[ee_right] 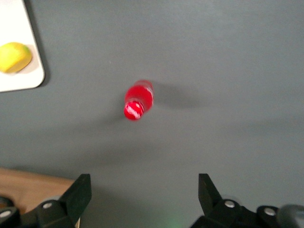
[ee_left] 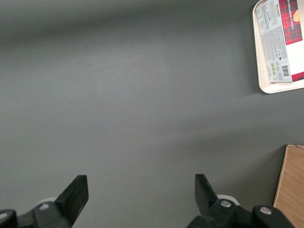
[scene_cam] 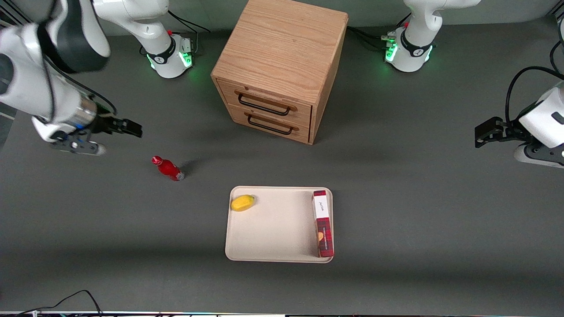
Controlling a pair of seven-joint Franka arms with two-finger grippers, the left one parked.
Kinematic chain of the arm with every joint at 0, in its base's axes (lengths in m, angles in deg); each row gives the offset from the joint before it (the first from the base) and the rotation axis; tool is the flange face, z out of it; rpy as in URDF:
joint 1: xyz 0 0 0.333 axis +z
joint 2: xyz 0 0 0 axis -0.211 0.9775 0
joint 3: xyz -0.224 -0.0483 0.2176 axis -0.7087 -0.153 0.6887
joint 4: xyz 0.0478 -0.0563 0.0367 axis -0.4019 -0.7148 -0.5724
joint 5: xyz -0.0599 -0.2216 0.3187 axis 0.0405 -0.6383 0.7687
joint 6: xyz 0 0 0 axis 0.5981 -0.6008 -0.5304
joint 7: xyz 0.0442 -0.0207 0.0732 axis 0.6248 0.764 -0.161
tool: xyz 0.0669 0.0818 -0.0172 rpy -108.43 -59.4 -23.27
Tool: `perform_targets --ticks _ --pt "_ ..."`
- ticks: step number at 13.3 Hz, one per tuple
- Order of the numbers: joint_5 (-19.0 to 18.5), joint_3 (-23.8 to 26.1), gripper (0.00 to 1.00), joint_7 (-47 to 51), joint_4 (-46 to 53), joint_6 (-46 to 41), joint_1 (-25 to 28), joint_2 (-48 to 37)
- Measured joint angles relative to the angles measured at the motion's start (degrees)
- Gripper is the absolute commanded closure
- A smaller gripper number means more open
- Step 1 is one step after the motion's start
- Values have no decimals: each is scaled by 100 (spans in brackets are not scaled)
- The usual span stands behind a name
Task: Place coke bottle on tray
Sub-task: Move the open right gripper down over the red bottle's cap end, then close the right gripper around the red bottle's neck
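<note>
Standing alone on the worktop near the working arm's edge, the coke bottle [scene_cam: 168, 168] is not on the tray [scene_cam: 273, 233] yet. The hand [scene_cam: 116, 130] hovers nearby, released and empty.

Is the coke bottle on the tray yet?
No, the coke bottle stands on the bare table, apart from the tray, with the open gripper hovering off toward the working arm's end.
</note>
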State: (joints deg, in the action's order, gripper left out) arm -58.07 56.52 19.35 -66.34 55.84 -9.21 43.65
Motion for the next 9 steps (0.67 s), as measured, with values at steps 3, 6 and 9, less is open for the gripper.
perform_targets --ticks 3,6,9 --pt "-17 173 0 219 -546 1035 57 303" --pt "-183 157 0 222 -620 1542 51 589" --pt "-236 138 0 222 -649 1919 47 815"
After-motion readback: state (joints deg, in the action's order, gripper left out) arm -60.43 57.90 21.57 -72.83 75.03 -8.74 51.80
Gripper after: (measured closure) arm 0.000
